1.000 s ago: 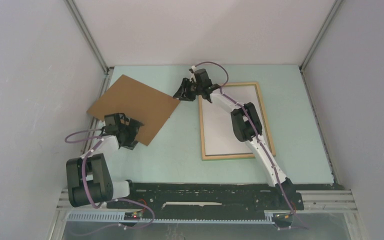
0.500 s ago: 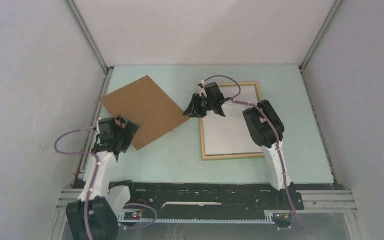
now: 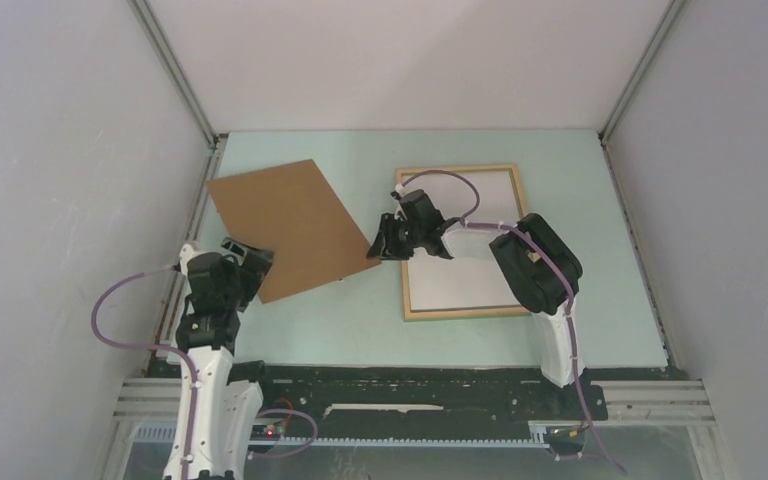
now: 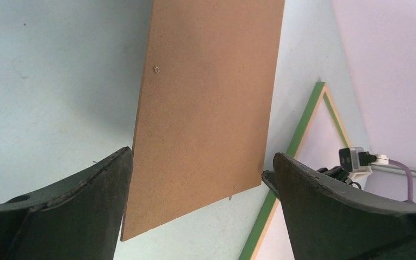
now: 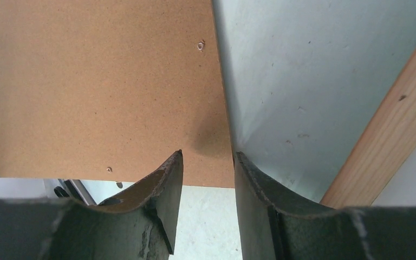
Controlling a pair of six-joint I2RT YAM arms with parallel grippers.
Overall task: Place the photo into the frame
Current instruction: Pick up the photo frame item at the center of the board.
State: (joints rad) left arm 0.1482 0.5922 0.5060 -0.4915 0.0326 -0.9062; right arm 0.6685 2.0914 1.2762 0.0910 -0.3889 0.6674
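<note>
The frame (image 3: 460, 168), pale wood, lies flat at the right of the table. Its green edge (image 4: 298, 135) and a wood strip (image 5: 390, 130) show in the wrist views. The photo (image 3: 460, 280) fills it as a plain white sheet. The brown backing board (image 3: 285, 225) lies left of it, its right corner raised over the table. My right gripper (image 3: 378, 245) is partly open at that corner (image 5: 207, 154), one finger over the board's face (image 5: 97, 81), the other at its edge. My left gripper (image 3: 252, 258) hangs open by the board's near left corner; the board (image 4: 206, 97) shows between its jaws (image 4: 201, 154).
Grey walls close in the table on the left, right and back. An aluminium rail (image 3: 182, 260) runs along the left edge, beside the board. The black base bar (image 3: 410, 385) crosses the near edge. Purple cables loop off both arms.
My right gripper has drawn back toward the near side with the board's corner, and the board has swung clockwise. The left arm has stretched out and its gripper has risen by the board's near corner.
</note>
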